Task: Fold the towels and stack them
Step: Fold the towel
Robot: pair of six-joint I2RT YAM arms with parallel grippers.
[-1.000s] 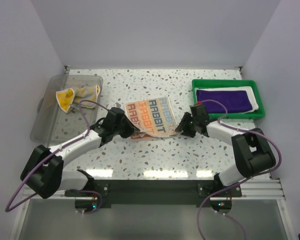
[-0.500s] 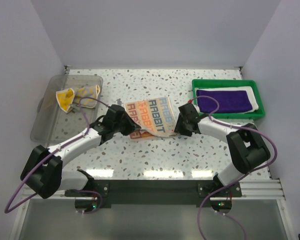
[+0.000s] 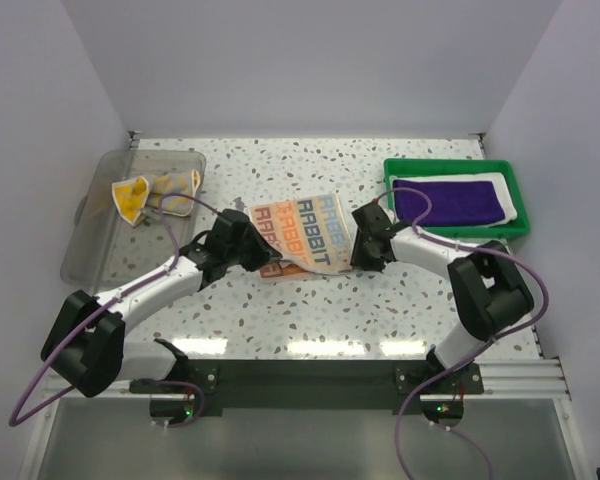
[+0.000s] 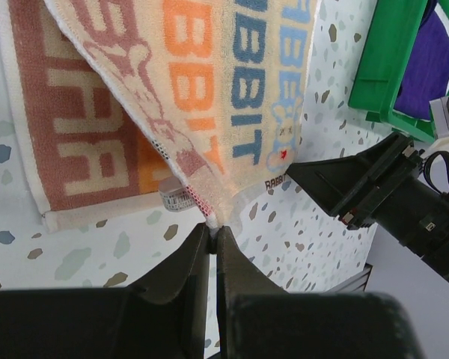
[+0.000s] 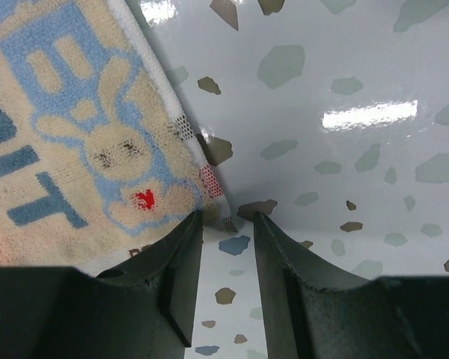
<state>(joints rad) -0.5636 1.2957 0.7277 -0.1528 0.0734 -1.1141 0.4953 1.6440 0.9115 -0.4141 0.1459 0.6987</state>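
Note:
The pale towel with block letters (image 3: 302, 230) lies partly folded at the middle of the table. My left gripper (image 4: 213, 229) is shut on its near left corner, which is lifted a little off the table. My right gripper (image 5: 228, 218) stands open at the towel's near right corner, and the corner's tip (image 5: 223, 212) lies between the fingertips. In the top view the right gripper (image 3: 354, 252) sits at the towel's right edge. A purple towel (image 3: 448, 199) rests folded on a white towel (image 3: 511, 199) in the green tray (image 3: 456, 233).
A clear plastic bin (image 3: 92, 245) stands at the left with yellow and white cloths (image 3: 156, 192) in it. The green tray (image 4: 382, 67) is close behind the right arm. White walls close in the back and both sides.
My right gripper has stayed at the lettered towel's near right corner and its jaws have narrowed around it. The left gripper has kept its hold and place.

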